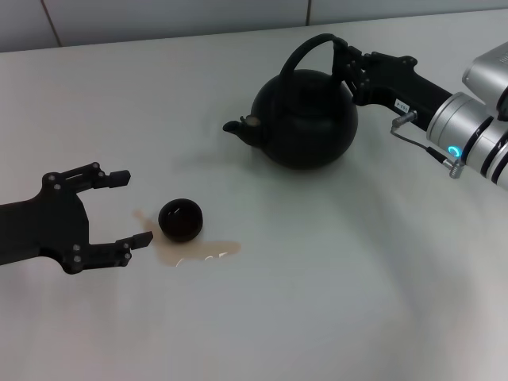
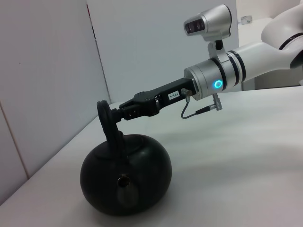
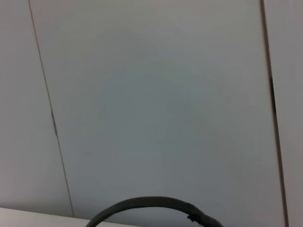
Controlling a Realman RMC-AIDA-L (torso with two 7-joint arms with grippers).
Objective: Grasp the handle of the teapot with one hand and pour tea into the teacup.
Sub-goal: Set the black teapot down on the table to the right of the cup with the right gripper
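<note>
The matte-black teapot [image 1: 305, 119] stands upright on the white table, its spout [image 1: 238, 125] pointing left. My right gripper [image 1: 343, 63] is shut on the right side of the arched handle [image 1: 305, 49]. The left wrist view shows the same grip: right gripper [image 2: 118, 111] on the handle [image 2: 106, 120] above the teapot [image 2: 125, 175]. A strip of the handle [image 3: 151, 204] shows in the right wrist view. The small dark teacup [image 1: 181, 220] sits front left in a thin brownish tea puddle [image 1: 202, 252]. My left gripper [image 1: 136, 206] rests open just left of the cup, not touching it.
The white table [image 1: 317, 302] stretches across the whole view, with a tiled wall [image 1: 159, 20] behind its far edge. My right arm's silver wrist [image 1: 468, 131] reaches in from the right. About a hand's width of bare table separates teapot and cup.
</note>
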